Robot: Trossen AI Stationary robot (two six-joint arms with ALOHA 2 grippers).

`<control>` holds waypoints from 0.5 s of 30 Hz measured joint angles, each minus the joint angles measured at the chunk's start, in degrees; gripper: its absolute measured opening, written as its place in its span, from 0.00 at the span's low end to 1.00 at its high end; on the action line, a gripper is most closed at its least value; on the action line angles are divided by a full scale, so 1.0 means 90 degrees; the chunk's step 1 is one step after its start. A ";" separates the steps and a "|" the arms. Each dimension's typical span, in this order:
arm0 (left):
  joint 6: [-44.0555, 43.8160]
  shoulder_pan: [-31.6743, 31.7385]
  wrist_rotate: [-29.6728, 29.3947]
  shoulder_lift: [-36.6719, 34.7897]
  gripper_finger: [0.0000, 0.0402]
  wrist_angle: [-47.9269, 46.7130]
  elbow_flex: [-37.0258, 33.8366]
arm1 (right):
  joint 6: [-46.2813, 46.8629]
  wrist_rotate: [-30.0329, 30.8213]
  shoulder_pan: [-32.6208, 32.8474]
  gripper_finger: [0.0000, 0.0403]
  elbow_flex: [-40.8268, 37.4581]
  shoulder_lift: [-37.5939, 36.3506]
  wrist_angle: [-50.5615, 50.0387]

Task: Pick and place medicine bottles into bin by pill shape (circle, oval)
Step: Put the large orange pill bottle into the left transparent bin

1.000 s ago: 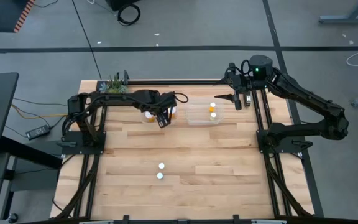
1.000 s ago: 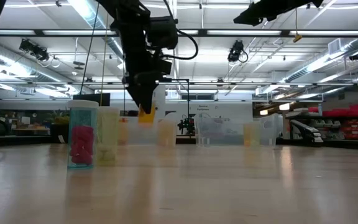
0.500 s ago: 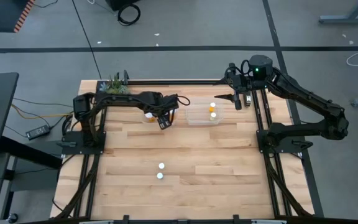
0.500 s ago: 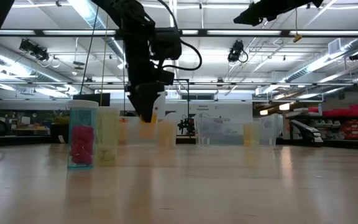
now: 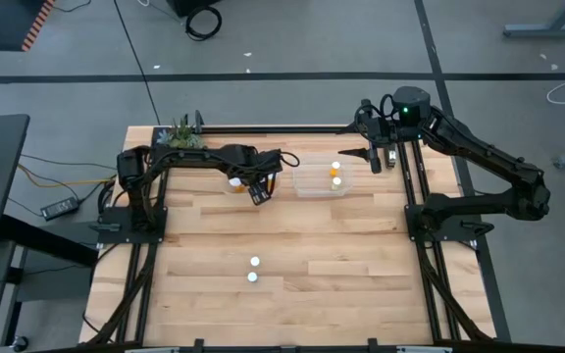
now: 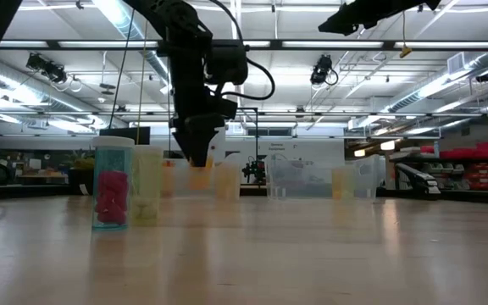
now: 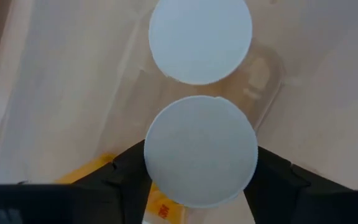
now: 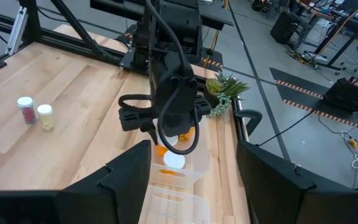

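My left gripper [image 5: 259, 188] points down into the left clear bin [image 6: 224, 180] and is shut on a medicine bottle [image 6: 200, 176], amber with a white cap [image 7: 201, 158]. Another white-capped bottle [image 7: 201, 40] stands in the same bin just beyond it. The right clear bin [image 5: 312, 186] holds two bottles [image 5: 335, 175]. Two more bottles [image 5: 253, 270] stand upright on the table's near half; the low view shows one with pink pills [image 6: 113, 182] and one yellowish [image 6: 146, 185]. My right gripper [image 5: 373, 157] hangs open, high above the table's far right. My left gripper pinches the bottle's white cap by its rim [image 7: 151, 163] between its two fingers [image 7: 126, 174], one on either side. The fingers come from above, slanting steeply down. The bottle hangs upright below them inside the left bin; whether its bottom stands on the bin's floor I cannot tell.
A small green plant [image 5: 180, 135] sits at the far left corner beside the left arm's base. Dark frame rails [image 5: 263, 127] run along the table's far edge and both sides. Bare wood [image 5: 341, 265] lies between the bins and the near edge.
My left gripper has gone down with the bottle, which hung above the left bin's rim and now sits low inside the bin, still upright. The right arm has kept still.
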 joint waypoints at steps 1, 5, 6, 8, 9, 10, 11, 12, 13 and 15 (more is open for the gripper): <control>0.0000 0.0000 0.0001 0.0000 0.59 -0.0006 0.0000 | 0.0000 0.0000 0.0000 0.61 0.0000 0.0000 0.0000; 0.0000 0.0026 -0.0003 0.0000 0.66 -0.0006 0.0000 | 0.0000 0.0000 0.0000 0.61 0.0000 0.0000 0.0000; 0.0000 0.0027 -0.0003 0.0000 0.68 -0.0025 0.0000 | -0.0002 0.0000 0.0000 0.61 0.0000 0.0000 0.0000; 0.0005 0.0029 -0.0005 0.0000 0.69 -0.0098 0.0000 | -0.0002 0.0000 0.0000 0.61 0.0000 0.0000 0.0002; 0.0010 0.0029 -0.0006 0.0000 0.70 -0.0142 0.0000 | -0.0002 0.0000 0.0000 0.61 0.0000 0.0000 0.0002; 0.0009 0.0029 -0.0006 -0.0003 0.70 -0.0196 0.0000 | -0.0002 0.0000 0.0000 0.61 0.0000 0.0000 0.0002; 0.0009 0.0029 -0.0006 -0.0020 0.70 -0.0258 0.0000 | -0.0002 0.0000 0.0000 0.61 0.0000 0.0000 0.0002; 0.0007 0.0027 -0.0006 -0.0037 0.70 -0.0312 0.0000 | -0.0005 0.0000 0.0000 0.61 0.0000 0.0000 0.0002; 0.0005 0.0027 -0.0009 -0.0064 0.70 -0.0355 0.0005 | -0.0008 0.0000 0.0000 0.61 0.0000 0.0000 0.0005; 0.0000 0.0027 -0.0008 -0.0147 0.70 -0.0417 0.0005 | -0.0019 0.0000 0.0000 0.61 0.0000 0.0000 0.0007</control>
